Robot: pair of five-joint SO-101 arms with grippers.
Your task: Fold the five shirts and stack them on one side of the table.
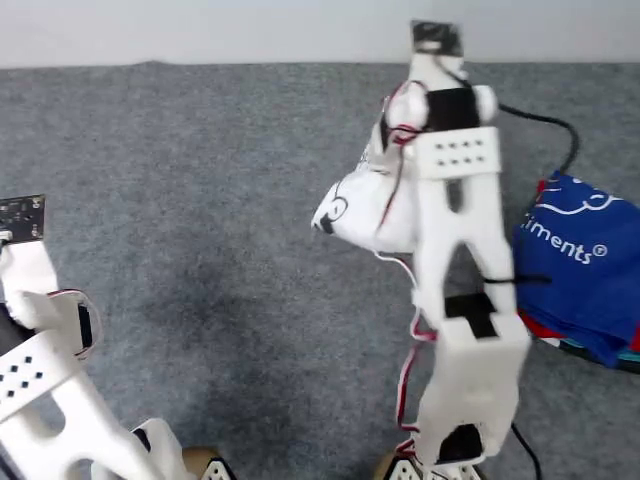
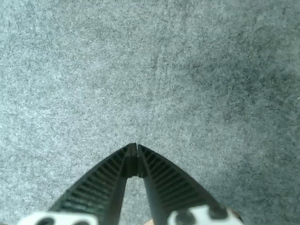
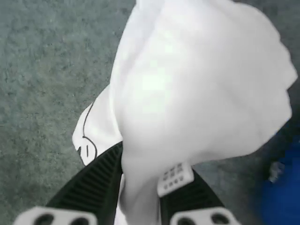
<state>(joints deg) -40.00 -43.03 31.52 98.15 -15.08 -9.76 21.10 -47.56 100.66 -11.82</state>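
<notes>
While the left arm [image 1: 50, 400] stands at the lower left of the grey worktop [image 1: 200, 180], its end effector [image 2: 136, 151] hangs over bare felt with the ribbed jaws pressed together on nothing. Near the middle, the right end effector [image 3: 150, 164] is clamped on a bunched white shirt [image 1: 362, 205], whose black line drawing shows on the left fold; whether the bundle touches the worktop cannot be told. Farther right, at the worktop's edge and apart from the white shirt, lies a stack of folded shirts [image 1: 585, 265], blue on top with red and teal edges beneath.
</notes>
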